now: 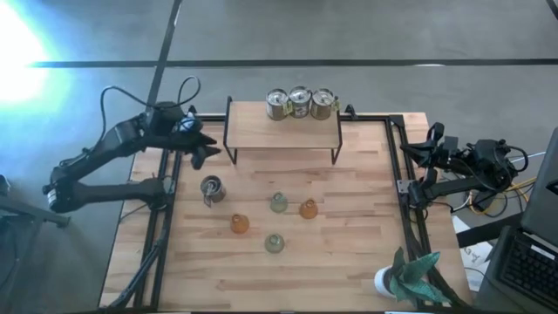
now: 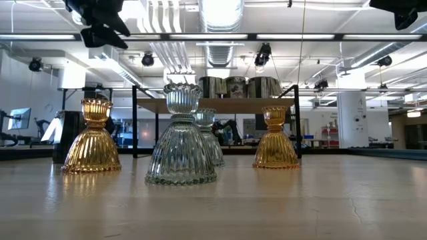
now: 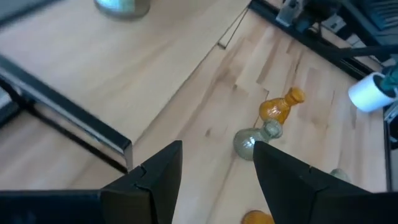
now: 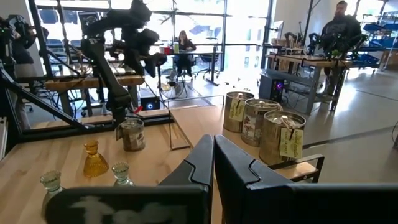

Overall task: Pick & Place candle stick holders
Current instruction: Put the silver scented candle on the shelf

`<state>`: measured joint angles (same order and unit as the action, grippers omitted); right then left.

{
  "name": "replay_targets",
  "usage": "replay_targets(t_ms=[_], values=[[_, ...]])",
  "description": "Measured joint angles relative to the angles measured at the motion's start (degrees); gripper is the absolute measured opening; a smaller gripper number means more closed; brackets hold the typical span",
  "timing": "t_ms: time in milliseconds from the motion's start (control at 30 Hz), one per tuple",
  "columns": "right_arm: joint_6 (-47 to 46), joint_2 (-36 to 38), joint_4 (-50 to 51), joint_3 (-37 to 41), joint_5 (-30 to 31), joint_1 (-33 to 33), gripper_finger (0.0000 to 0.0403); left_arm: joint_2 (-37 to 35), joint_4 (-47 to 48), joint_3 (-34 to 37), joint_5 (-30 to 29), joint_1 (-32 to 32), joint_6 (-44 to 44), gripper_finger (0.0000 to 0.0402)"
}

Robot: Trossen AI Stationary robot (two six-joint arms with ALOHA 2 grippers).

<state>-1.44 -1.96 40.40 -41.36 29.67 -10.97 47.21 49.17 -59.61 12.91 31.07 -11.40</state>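
Three silvery holders are already lined up on the raised shelf, and a fourth silvery holder is left on the table, just below and slightly inboard of the left end effector. The left end effector is seen hovering empty above the shelf's near corner, its fingers held about half apart with nothing between them. The four glass holders, two amber and two pale green, are grouped farther out on the table beyond that can.

For the pick to be done well, the open fingers would best be centred over the remaining silvery holder, lowered straight so that its rim is not clipped, and closed on the wall below the rim; the shelf leg beside it should be cleared on the lift.

The right end effector is parked at the table's far edge, shut and empty.

The shut fingers are shown plainly only by the right wrist view, which also reveals the paper tags on the shelved holders. The ribbed flared bases of the glass holders are revealed only by the low view, where the fourth can is partly hidden.
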Motion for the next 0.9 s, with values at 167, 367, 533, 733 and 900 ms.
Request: replay_targets(t_ms=[167,367,533,733,900], values=[[0.0,0.0,0.0,0.0,0.0,0.0,0.0008,3.3,4.6,0.0,1.7,0.0,-5.7,0.0202],[0.1,0.0,0.0,0.0,0.0,0.0,0.0008,4.2,5.3,0.0,5.6,0.0,-12.6,0.0202],[0.1,0.0,0.0,0.0,0.0,0.0,0.0008,4.3,6.2,0.0,6.2,-0.2,-8.8,0.0217],[0.0,0.0,0.0,0.0,0.0,0.0,0.0008,4.4,16.3,0.0,4.9,-0.2,-9.9,0.0307],[0.0,0.0,0.0,0.0,0.0,0.0,0.0008,4.3,14.9,0.0,13.5,-0.3,-8.9,0.0388]])
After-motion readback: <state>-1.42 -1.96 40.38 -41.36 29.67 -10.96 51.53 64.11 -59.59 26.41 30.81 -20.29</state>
